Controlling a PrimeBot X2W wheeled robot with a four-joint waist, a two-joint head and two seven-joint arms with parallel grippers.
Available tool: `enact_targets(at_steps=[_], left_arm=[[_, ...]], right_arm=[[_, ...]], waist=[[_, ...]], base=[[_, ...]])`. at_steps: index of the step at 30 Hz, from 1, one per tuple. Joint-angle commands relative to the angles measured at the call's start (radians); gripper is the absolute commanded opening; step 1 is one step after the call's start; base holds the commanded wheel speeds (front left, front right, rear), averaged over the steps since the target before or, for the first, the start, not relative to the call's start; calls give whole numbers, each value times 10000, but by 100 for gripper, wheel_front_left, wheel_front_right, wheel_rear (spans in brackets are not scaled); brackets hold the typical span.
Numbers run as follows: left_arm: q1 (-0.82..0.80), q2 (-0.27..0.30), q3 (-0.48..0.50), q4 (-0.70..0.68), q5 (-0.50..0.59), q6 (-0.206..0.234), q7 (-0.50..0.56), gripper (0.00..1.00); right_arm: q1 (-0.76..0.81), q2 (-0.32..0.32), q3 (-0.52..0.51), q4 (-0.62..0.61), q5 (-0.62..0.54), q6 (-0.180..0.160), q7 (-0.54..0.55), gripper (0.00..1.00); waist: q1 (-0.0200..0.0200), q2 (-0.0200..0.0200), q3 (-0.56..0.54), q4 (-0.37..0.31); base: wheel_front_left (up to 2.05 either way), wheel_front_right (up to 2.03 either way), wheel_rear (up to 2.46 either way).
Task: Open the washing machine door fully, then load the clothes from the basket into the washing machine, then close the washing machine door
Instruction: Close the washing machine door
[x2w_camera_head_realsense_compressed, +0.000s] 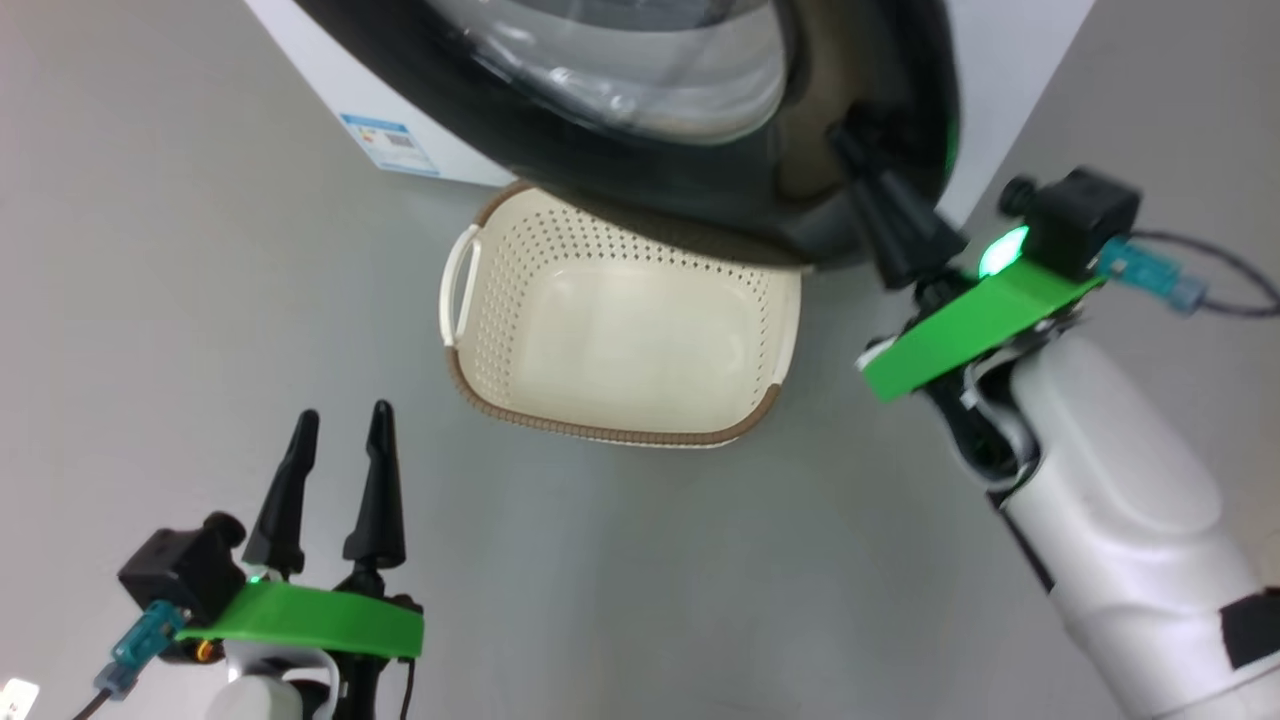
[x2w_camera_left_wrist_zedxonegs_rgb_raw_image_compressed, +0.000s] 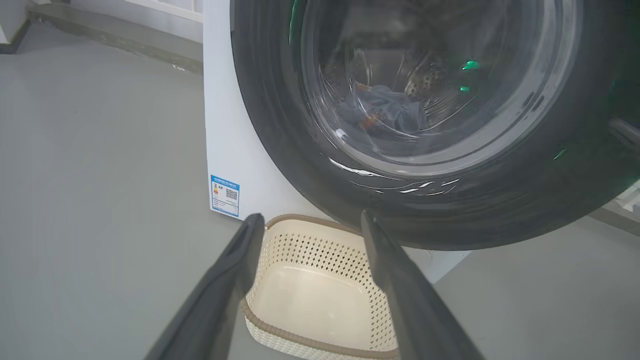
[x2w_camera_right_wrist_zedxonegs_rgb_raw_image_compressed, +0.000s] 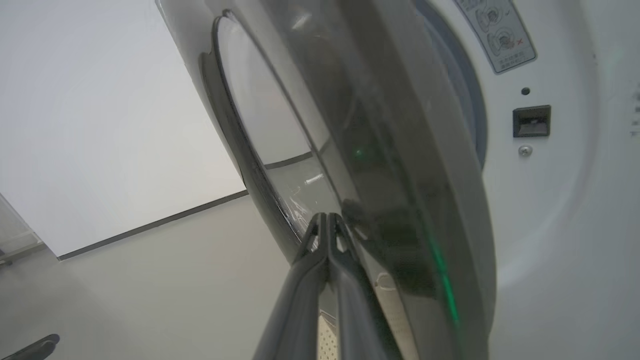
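The washing machine door, a black ring around bulging glass, stands partly swung out over the basket. The cream basket sits on the floor with nothing in it. In the left wrist view, blue clothes with an orange spot show through the door glass, lying in the drum. My right gripper is shut, its tips pressed against the door's black ring near its edge. My left gripper hangs open and holds nothing, low and left of the basket.
The washing machine front is white with a blue sticker at its lower corner. A latch slot shows on the machine's face behind the door. Grey floor spreads to the left and in front of the basket.
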Motion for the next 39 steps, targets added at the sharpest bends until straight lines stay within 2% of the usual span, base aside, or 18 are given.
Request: enact_targets(at_steps=[1, 16, 28, 34, 39], left_arm=[[-244, 159, 252, -286, -48, -15, -65, 100], [-751, 159, -353, -501, -185, -15, -65, 100], [-1051, 158, -659, -602, -279, -15, -65, 100], [-1124, 158, -705, -570, -268, -15, -65, 100], [-1121, 158, -675, -419, -194, -15, -65, 100]], right_arm=[[-296, 61, -121, -118, -52, 85, -49, 0], [-2187, -414, -1516, 936, 30, 85, -49, 0], [-3254, -513, -2409, 1531, -158, 85, -49, 0], [-3405, -426, -2554, 1600, -348, 85, -49, 0], [-3065, -359, -2259, 1539, -444, 85, -49, 0]], waist=[[0, 0, 190, 187], [0, 0, 800, 805], [0, 0, 1201, 1042], [0, 0, 1280, 1060], [0, 0, 1165, 986]], base=[[0, 0, 0], [0, 0, 0], [0, 0, 0], [0, 0, 0], [0, 0, 0]])
